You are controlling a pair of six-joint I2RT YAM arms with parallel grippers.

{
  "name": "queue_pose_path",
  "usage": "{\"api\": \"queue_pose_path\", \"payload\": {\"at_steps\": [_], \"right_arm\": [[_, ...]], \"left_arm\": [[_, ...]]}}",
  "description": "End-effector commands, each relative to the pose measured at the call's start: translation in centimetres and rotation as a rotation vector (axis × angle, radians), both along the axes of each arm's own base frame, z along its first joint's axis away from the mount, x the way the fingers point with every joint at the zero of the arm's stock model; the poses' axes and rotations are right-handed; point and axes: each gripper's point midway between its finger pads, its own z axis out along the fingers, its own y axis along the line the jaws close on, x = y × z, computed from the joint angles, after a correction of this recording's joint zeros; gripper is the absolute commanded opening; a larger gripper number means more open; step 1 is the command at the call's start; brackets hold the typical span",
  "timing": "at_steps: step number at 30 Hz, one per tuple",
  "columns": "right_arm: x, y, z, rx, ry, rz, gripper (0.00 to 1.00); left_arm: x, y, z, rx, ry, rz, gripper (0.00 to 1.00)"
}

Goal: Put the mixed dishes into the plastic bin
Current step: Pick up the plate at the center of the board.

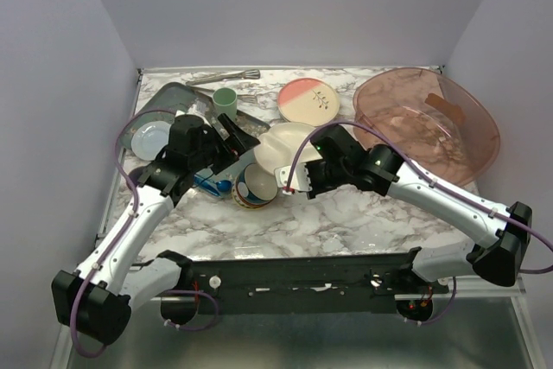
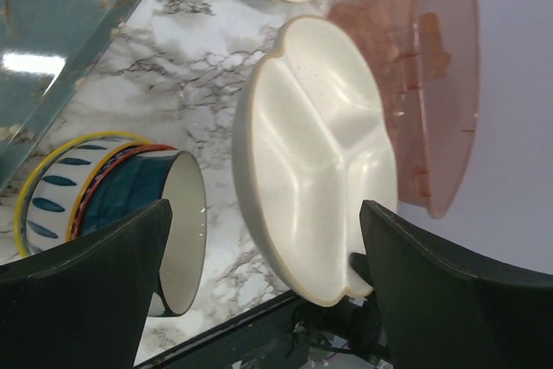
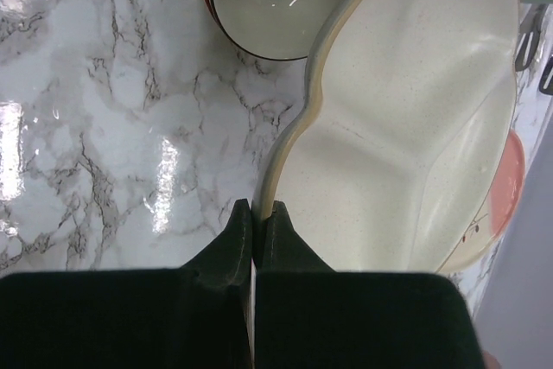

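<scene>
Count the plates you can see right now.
3: the cream three-section plate, its rim pinched by the right hand, centre; the pink-and-cream plate behind it; a pale plate on the green tray, far left. Others may be stacked underneath.

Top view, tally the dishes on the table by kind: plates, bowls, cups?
Plates: 3, cream three-section plate, pink-and-cream plate, pale plate
Bowls: at least 2, blue-yellow patterned bowl, large pink see-through bowl
Cups: 1, green cup
Total: at least 6
</scene>
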Motion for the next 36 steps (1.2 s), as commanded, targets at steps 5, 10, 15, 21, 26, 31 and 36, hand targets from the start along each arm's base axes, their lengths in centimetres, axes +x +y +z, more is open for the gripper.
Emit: {"api": "queue_pose_path", "payload": {"at_steps": [5, 10, 15, 21, 26, 31, 36], "right_arm": [[2.8, 1.1, 7.3, 0.130, -0.338, -0.035, 0.00], [2.8, 1.0, 7.5, 0.123, -0.381, -0.046, 0.00], [2.9, 0.9, 8.1, 0.135, -0.400, -0.065, 0.01], [3.1, 0.6, 8.5, 0.130, -0.439, -0.083, 0.01], [3.0, 0.6, 8.4, 0.125, -0.456, -0.088, 0.01], [2.9, 0.9, 8.3, 0.114, -0.472, -0.085, 0.00], [2.9, 1.0, 8.1, 0.105, -0.486, -0.087, 0.01]], "left_arm": [[0.1, -1.0, -1.7, 0.135, 0.044, -0.008, 0.99], [0.6, -2.1, -1.8, 0.169, 0.036, -0.036, 0.86], [1.1, -2.2, -2.1, 0.222, 0.026, -0.040, 0.74], [1.5, -2.8, -2.6, 0.272, 0.030, -0.065, 0.62], [2.1, -2.8, -3.2, 0.340, 0.034, -0.039, 0.60], [2.4, -3.5, -3.3, 0.357, 0.035, -0.060, 0.49], [2.5, -3.6, -3.2, 0.364, 0.032, -0.069, 0.34]]}}
